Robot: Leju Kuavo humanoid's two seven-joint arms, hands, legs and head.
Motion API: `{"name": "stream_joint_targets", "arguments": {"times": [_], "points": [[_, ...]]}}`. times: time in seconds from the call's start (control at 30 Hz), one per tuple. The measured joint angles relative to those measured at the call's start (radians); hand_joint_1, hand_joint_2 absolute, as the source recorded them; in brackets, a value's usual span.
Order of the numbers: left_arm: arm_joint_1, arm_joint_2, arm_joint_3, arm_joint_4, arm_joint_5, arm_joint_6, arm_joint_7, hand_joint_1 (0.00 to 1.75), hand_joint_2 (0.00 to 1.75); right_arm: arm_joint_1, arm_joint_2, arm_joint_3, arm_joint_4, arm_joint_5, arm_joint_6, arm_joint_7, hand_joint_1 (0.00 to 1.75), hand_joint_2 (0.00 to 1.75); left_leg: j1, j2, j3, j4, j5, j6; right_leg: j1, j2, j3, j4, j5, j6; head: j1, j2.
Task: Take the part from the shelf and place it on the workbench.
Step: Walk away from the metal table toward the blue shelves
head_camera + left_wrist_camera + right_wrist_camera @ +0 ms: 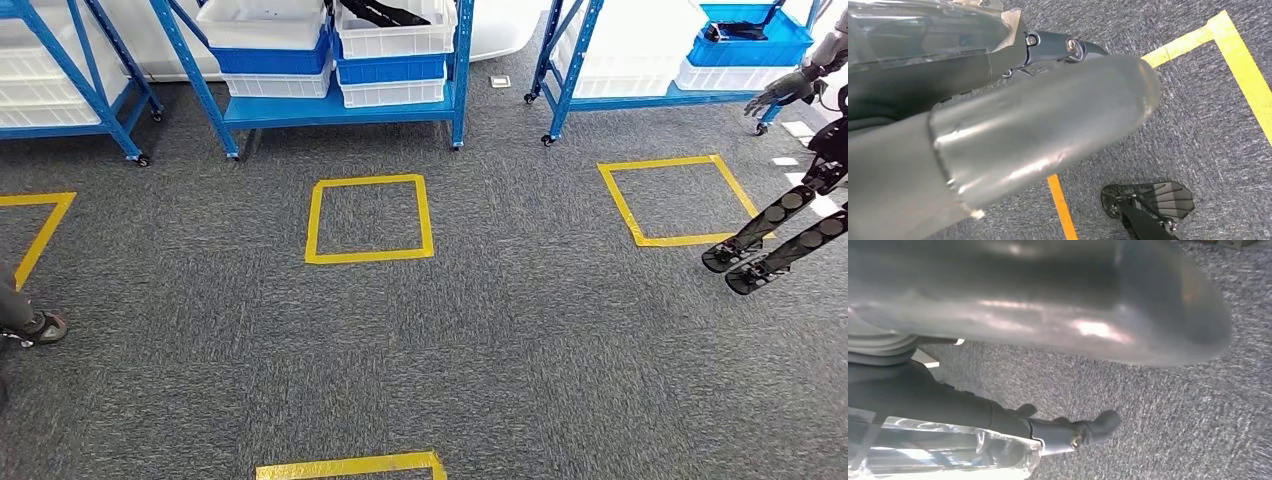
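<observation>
Item 1. Black elongated part [385,14]: lies in a white plastic crate [395,40] on the blue steel shelf rack [340,108] at 12 o'clock in the head view. The crate is stacked on a blue crate [390,68] and another white one. The part is untouched by either hand.

Item 2. Left hand [1038,125]: seen in the left wrist view, with a thick grey thumb across the frame and dark fingers [1058,47] reaching out beyond it. No object is seen in it. Whether the fingers are spread or pressed together cannot be told. A line of yellow floor tape [1243,75] runs beneath it.

Item 3. Right hand [1048,305]: seen in the right wrist view (blurred), the grey thumb large, one dark finger [1073,432] extended over the carpet. No object is seen in it, and the set of the other fingers cannot be told.

Item 4. Grey carpet floor [520,330]: marked with a yellow tape square [312,220] near the centre and a second yellow square [620,200] at 2 o'clock.

Item 5. Second blue rack [640,98] at 1 o'clock, bearing a blue bin [745,48] with a dark item [735,30] inside.

Item 6. Second humanoid robot [790,215] at 3 o'clock, standing beside the right-hand square.

Item 7. A person's shoe [40,327] at 9 o'clock.
</observation>
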Motion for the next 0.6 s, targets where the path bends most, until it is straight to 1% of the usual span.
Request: {"name": "stream_joint_targets", "arguments": {"times": [0.03, 0.07, 0.1, 0.13, 0.17, 0.2, 0.23, 0.27, 0.3, 0.33, 0.37, 0.4, 0.43, 0.47, 0.5, 0.53, 0.57, 0.6], "points": [[0.000, 0.000, 0.000, 0.000, 0.000, 0.000, 0.000, 0.00, 0.00, 0.000, 0.000, 0.000, 0.000, 0.001, 0.000, 0.000, 0.00, 0.00, 0.002, -0.001, -0.001, 0.002, -0.002, -0.004, -0.001, -0.001, 0.002, -0.001, 0.002, -0.010, 0.000, 0.000], [0.000, 0.001, 0.000, 0.000, 0.000, 0.000, 0.000, 0.00, 0.00, -0.001, 0.001, 0.001, 0.000, 0.002, 0.000, -0.001, 0.00, 0.00, 0.005, 0.000, -0.002, 0.006, -0.005, -0.008, -0.003, -0.002, 0.005, -0.001, 0.003, -0.016, 0.000, 0.000], [0.001, 0.002, 0.000, 0.000, -0.001, 0.000, 0.000, 0.00, 0.00, -0.002, 0.001, 0.001, 0.001, 0.002, 0.000, -0.001, 0.00, 0.00, 0.007, 0.004, -0.008, 0.022, -0.017, -0.013, -0.006, -0.004, 0.007, -0.002, 0.005, -0.023, -0.001, 0.000], [0.001, 0.002, 0.000, 0.000, -0.001, 0.000, 0.000, 0.00, 0.00, -0.002, 0.002, 0.002, 0.001, 0.004, 0.000, -0.001, 0.00, 0.00, 0.010, 0.008, -0.023, 0.056, -0.039, -0.019, -0.008, -0.006, 0.010, -0.003, 0.006, -0.030, -0.002, 0.000], [0.000, 0.003, 0.000, 0.000, -0.001, 0.000, 0.000, 0.00, 0.00, -0.002, 0.003, 0.002, 0.001, 0.004, 0.001, -0.002, 0.00, 0.00, 0.012, 0.013, -0.048, 0.110, -0.070, -0.025, -0.007, -0.008, 0.010, -0.003, 0.006, -0.034, -0.004, 0.000], [0.000, 0.003, 0.000, 0.000, -0.001, 0.000, 0.000, 0.00, 0.00, -0.001, 0.002, 0.003, 0.001, 0.005, 0.001, -0.002, 0.00, 0.00, 0.014, 0.017, -0.082, 0.179, -0.105, -0.031, -0.007, -0.010, 0.010, -0.003, 0.006, -0.038, -0.006, 0.000], [0.000, 0.003, 0.000, 0.000, -0.001, -0.001, 0.000, 0.00, 0.00, -0.001, 0.002, 0.003, 0.001, 0.005, 0.002, -0.002, 0.00, 0.00, 0.016, 0.019, -0.116, 0.245, -0.131, -0.035, -0.006, -0.013, 0.010, -0.003, 0.005, -0.040, -0.006, 0.000], [0.001, 0.003, 0.000, 0.000, -0.001, -0.001, 0.000, 0.00, 0.00, -0.001, 0.002, 0.004, 0.001, 0.005, 0.002, -0.002, 0.00, 0.00, 0.018, 0.021, -0.141, 0.287, -0.139, -0.037, -0.005, -0.016, 0.010, -0.003, 0.004, -0.041, -0.006, 0.000], [0.001, 0.003, 0.000, 0.000, -0.001, -0.001, 0.000, 0.00, 0.00, 0.000, 0.002, 0.004, 0.002, 0.004, 0.003, -0.002, 0.00, 0.00, 0.020, 0.022, -0.149, 0.294, -0.128, -0.037, -0.005, -0.019, 0.012, -0.003, 0.002, -0.042, -0.005, 0.000], [0.001, 0.003, 0.000, 0.000, -0.001, -0.001, 0.000, 0.00, 0.00, 0.000, 0.002, 0.005, 0.002, 0.004, 0.003, -0.002, 0.00, 0.00, 0.021, 0.024, -0.137, 0.261, -0.099, -0.036, -0.004, -0.021, 0.014, -0.003, 0.001, -0.043, -0.005, 0.000], [0.001, 0.003, 0.000, 0.000, -0.001, -0.001, 0.000, 0.00, 0.00, -0.001, 0.002, 0.006, 0.002, 0.004, 0.003, -0.002, 0.00, 0.00, 0.021, 0.031, -0.107, 0.193, -0.058, -0.033, -0.004, -0.024, 0.017, -0.003, -0.001, -0.042, -0.006, 0.000], [0.000, 0.003, 0.000, 0.000, -0.001, -0.001, 0.000, 0.00, 0.00, -0.001, 0.002, 0.007, 0.002, 0.004, 0.003, -0.002, 0.00, 0.00, 0.019, 0.043, -0.074, 0.121, -0.026, -0.028, -0.002, -0.026, 0.020, -0.003, -0.003, -0.040, -0.006, 0.000], [-0.002, 0.004, 0.000, 0.000, -0.001, -0.001, 0.000, 0.00, 0.00, -0.002, 0.002, 0.008, 0.002, 0.004, 0.003, -0.002, 0.00, 0.00, 0.016, 0.051, -0.047, 0.061, -0.003, -0.023, 0.001, -0.028, 0.022, -0.002, -0.006, -0.037, -0.005, 0.000], [-0.003, 0.004, 0.000, 0.000, -0.001, -0.001, 0.000, 0.00, 0.00, -0.002, 0.002, 0.008, 0.002, 0.004, 0.003, -0.002, 0.00, 0.00, 0.013, 0.058, -0.030, 0.024, 0.008, -0.018, 0.004, -0.031, 0.023, -0.003, -0.008, -0.033, -0.005, 0.000], [-0.005, 0.004, 0.000, 0.000, -0.001, -0.001, 0.000, 0.00, 0.00, -0.002, 0.002, 0.008, 0.003, 0.004, 0.003, -0.002, 0.00, 0.00, 0.009, 0.058, -0.027, 0.014, 0.007, -0.015, 0.007, -0.034, 0.023, -0.004, -0.010, -0.028, -0.004, 0.000], [-0.005, 0.004, 0.000, 0.000, -0.001, -0.001, 0.000, 0.00, 0.00, -0.002, 0.002, 0.008, 0.003, 0.004, 0.003, -0.002, 0.00, 0.00, 0.007, 0.050, -0.029, 0.013, 0.008, -0.010, 0.008, -0.038, 0.024, -0.006, -0.011, -0.023, -0.005, 0.000], [-0.005, 0.004, 0.000, 0.000, -0.001, -0.001, 0.000, 0.00, 0.00, -0.002, 0.002, 0.009, 0.003, 0.004, 0.003, -0.002, 0.00, 0.00, 0.008, 0.045, -0.026, 0.008, 0.011, -0.003, 0.009, -0.041, 0.024, -0.006, -0.012, -0.017, -0.005, 0.000], [-0.005, 0.004, 0.000, 0.000, -0.001, -0.001, 0.000, 0.00, 0.00, -0.003, 0.002, 0.009, 0.003, 0.004, 0.003, -0.002, 0.00, 0.00, 0.008, 0.040, -0.022, 0.001, 0.014, 0.004, 0.009, -0.038, 0.022, 0.001, -0.018, -0.013, -0.004, 0.000]]}}
